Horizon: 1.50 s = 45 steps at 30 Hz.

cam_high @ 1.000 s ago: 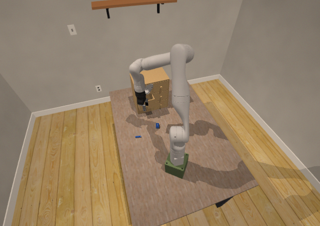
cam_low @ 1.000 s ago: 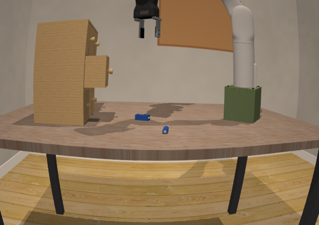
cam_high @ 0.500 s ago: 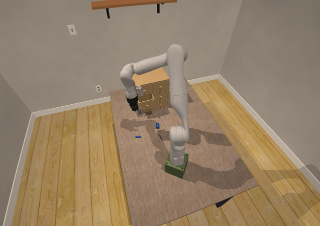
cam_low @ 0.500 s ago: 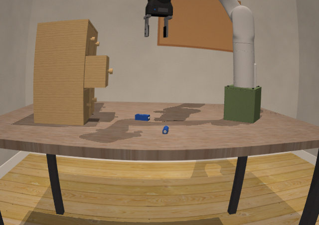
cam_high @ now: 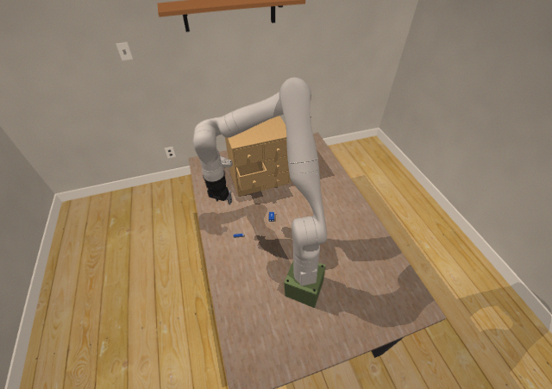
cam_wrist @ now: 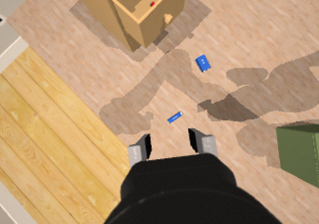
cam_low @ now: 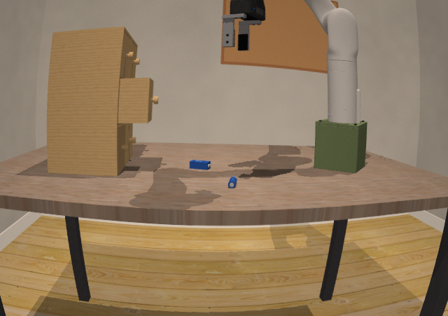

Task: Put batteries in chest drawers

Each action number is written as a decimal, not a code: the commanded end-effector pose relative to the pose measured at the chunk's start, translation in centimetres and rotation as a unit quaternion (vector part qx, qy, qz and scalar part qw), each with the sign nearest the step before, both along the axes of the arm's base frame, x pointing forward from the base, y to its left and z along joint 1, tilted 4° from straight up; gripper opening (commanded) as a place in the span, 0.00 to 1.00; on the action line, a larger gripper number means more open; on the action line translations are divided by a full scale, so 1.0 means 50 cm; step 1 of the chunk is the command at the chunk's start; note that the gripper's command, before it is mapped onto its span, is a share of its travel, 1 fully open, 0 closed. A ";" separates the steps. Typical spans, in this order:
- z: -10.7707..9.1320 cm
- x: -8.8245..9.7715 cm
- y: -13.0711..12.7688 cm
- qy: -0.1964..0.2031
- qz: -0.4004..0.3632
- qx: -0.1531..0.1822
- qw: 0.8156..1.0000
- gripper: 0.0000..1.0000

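Lying on the table, well below the gripper [cam_wrist: 170, 142]: AAA battery [cam_wrist: 174, 117]. Hanging high, fingers fully apart, holding nothing. Best descending straight, straddling the battery across its width, closing only at table level. Counting: one AAA battery, one nine-volt battery [cam_wrist: 202, 63], one chest [cam_low: 85, 101], one drawer [cam_low: 134, 100] standing pulled out.

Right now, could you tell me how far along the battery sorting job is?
Done: the middle-row left drawer of the chest stands pulled out. In hand: the gripper hangs open and empty, high above the table, roughly over the AAA battery. Left: both it and the nine-volt battery lie on the table; the bottom-right drawer is shut.
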State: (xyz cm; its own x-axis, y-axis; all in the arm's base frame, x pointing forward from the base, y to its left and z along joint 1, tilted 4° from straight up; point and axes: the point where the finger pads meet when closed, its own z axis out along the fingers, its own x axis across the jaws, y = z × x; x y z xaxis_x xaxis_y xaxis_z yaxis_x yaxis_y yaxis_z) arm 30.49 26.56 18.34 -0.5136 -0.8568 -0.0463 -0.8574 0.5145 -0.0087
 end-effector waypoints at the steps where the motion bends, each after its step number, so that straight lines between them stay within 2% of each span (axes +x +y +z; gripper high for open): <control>1: -0.004 -0.014 0.017 0.003 0.032 -0.001 0.999 1.00; 8: -0.001 -0.049 0.065 -0.006 0.168 -0.001 0.986 1.00; 15: 0.002 -0.077 0.098 -0.013 0.261 -0.001 0.965 1.00; 28: 0.005 -0.099 0.121 -0.018 0.326 -0.001 0.945 1.00; 45: 0.005 -0.100 0.123 -0.020 0.332 -0.002 0.943 1.00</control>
State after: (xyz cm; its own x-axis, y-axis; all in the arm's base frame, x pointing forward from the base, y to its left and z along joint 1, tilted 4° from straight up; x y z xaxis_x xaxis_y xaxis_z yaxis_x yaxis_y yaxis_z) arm 25.48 32.68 18.51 0.1381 -0.9891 -0.0509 -0.9897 -0.1357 -0.0464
